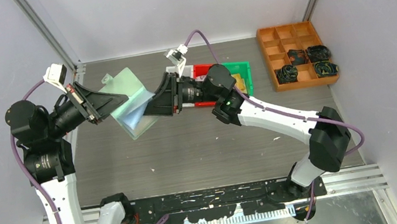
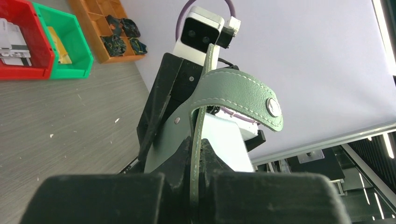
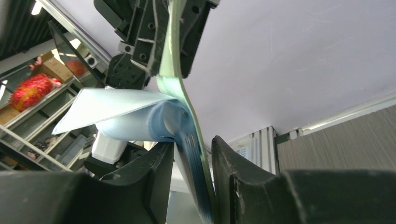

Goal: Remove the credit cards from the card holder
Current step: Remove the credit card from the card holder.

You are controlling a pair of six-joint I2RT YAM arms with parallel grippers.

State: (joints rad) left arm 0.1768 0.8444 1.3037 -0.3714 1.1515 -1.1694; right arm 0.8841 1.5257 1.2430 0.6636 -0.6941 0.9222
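Left arm [image 1: 64, 203] and right arm [image 1: 271, 116] raised, angled inward, left jaws clamped tight, right jaws partly apart

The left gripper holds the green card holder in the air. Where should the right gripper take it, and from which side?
Grip the card holder at its free fanned edge, opposite the left gripper's clamp, coming from the right. It hangs edge-on, so the right gripper jaws can straddle the thin leaves.

Robotics lab test cell: a left arm [image 1: 59, 186] and a right arm [image 1: 279, 114] are bolted to a black rail [image 1: 214, 196] at bottom of frame. A grey table [image 1: 190, 149] is boxed in by pale panels [image 1: 386, 30] and aluminium posts [image 1: 44, 28]. A red bin [image 1: 200, 70] and green bin [image 1: 240, 70] sit top centre, an orange parts tray [image 1: 268, 39] upper right. Stocked storage shelves [image 3: 28, 116] appear at left in the right wrist view.
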